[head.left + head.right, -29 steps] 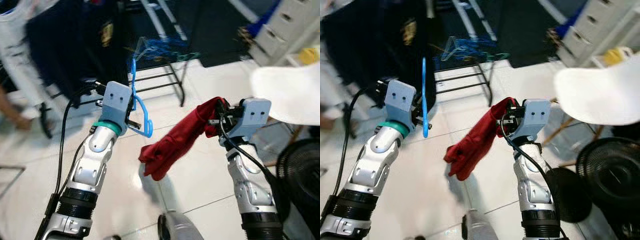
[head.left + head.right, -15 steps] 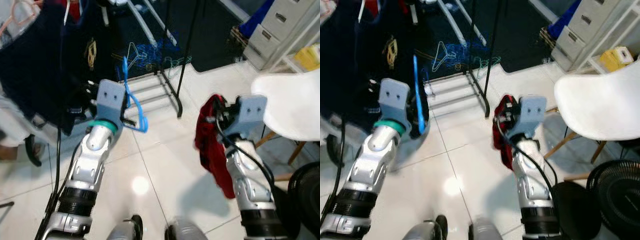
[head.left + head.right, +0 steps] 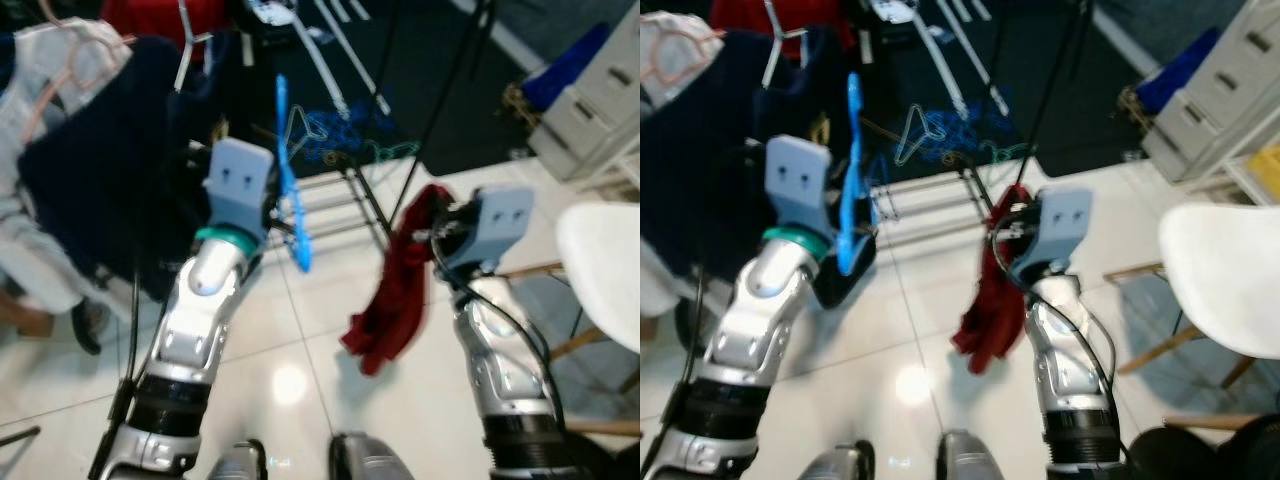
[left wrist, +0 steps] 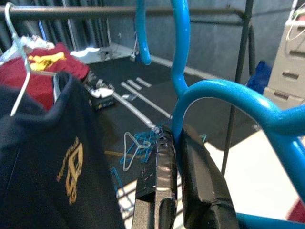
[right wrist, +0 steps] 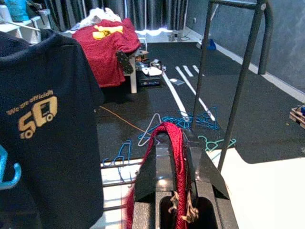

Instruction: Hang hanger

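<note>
Two grippers raised, left gripper (image 4: 174, 157) clamped on blue hanger (image 3: 290, 190) held upright near clothes rack (image 5: 238, 81), right gripper (image 5: 176, 157) pinching red cloth (image 3: 395, 290) dangling over white floor (image 3: 300, 340), navy shirt (image 5: 47, 119) hanging beside.

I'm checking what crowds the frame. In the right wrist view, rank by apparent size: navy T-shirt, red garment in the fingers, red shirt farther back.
1. navy T-shirt, largest.
2. red shirt farther back.
3. red garment, smallest, though the garment is much nearer the camera.

Bright, slightly motion-blurred head views; sharper wrist views.
Ceiling-light glare spots the white floor tiles (image 3: 285, 383) at 6 o'clock; the blue hanger (image 4: 224, 102) looms soft-focused at close range.
</note>
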Controlling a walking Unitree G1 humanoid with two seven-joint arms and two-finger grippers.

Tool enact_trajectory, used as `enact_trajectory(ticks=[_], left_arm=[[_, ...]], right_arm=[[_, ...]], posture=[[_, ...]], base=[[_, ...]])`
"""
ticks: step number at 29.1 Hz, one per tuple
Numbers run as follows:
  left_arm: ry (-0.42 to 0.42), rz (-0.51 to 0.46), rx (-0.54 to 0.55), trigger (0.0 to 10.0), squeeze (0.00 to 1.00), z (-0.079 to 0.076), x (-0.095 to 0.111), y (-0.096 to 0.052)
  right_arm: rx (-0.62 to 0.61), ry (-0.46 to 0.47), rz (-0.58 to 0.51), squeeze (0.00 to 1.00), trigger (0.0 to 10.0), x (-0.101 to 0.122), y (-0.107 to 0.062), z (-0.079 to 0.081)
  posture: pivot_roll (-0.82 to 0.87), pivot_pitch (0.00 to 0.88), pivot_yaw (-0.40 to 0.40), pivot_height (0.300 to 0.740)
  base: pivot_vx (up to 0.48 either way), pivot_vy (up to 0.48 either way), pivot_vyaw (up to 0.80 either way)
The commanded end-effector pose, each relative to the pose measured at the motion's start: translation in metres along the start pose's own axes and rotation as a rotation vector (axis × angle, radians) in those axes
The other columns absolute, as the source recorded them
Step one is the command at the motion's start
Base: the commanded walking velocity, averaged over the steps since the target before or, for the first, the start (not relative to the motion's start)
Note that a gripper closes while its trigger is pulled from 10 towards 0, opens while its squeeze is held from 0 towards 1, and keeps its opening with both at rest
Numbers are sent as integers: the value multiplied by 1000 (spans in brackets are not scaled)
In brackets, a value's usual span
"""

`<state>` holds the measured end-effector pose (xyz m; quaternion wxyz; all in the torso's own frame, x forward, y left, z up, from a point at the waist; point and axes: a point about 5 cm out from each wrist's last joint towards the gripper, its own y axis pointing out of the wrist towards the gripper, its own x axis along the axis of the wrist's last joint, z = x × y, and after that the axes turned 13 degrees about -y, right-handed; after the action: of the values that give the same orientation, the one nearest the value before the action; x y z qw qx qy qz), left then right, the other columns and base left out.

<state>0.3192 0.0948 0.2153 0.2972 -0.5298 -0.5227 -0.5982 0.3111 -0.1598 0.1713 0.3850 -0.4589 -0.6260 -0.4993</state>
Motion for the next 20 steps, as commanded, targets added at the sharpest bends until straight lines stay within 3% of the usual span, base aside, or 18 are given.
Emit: enact_trajectory(ticks=[1, 2, 3, 4, 12, 14, 15, 17, 20], left_arm=[[-25, -11, -59, 10000, 0, -15, 4, 2], [-25, -11, -59, 10000, 0, -15, 4, 2], [-82, -35, -131, 10000, 0, -36, 11, 11], [-94, -38, -142, 10000, 0, -41, 12, 13], [-111, -48, -158, 10000, 0, -50, 14, 17], [-120, -53, -172, 10000, 0, -56, 16, 19], [-123, -53, -180, 10000, 0, -59, 16, 20], [-124, -53, -184, 10000, 0, -61, 17, 21], [-130, -41, -195, 10000, 0, -65, 14, 22]], right_arm=[[-27, -15, 2, 0, 10000, -2, -2, -7], [-27, -15, 2, 0, 10000, -2, -2, -7], [-29, -16, 4, 0, 10000, -3, 0, -7], [-29, -16, 5, 0, 10000, -4, 1, -7], [-35, -16, 16, 0, 10000, -7, 0, -8], [-77, -37, 68, 0, 10000, -15, -2, -13], [-167, -47, 124, 0, 10000, -23, -4, -25], [-232, -53, 162, 0, 10000, -28, -6, -33], [-479, -149, 329, 0, 10000, -49, -23, -69]], posture=[[-139, 82, 13, 740], [-139, 82, 13, 740], [-140, 77, 15, 740], [-141, 77, 15, 740], [-145, 79, 16, 740], [-145, 81, 16, 740], [-145, 83, 16, 740], [-145, 83, 17, 740], [-154, 87, 21, 740]], base=[[458, 0, 0], [458, 0, 0], [461, 0, 0], [461, 0, 0], [460, 0, 0], [461, 0, 0], [461, 0, 0], [461, 0, 0], [458, 0, 0]])
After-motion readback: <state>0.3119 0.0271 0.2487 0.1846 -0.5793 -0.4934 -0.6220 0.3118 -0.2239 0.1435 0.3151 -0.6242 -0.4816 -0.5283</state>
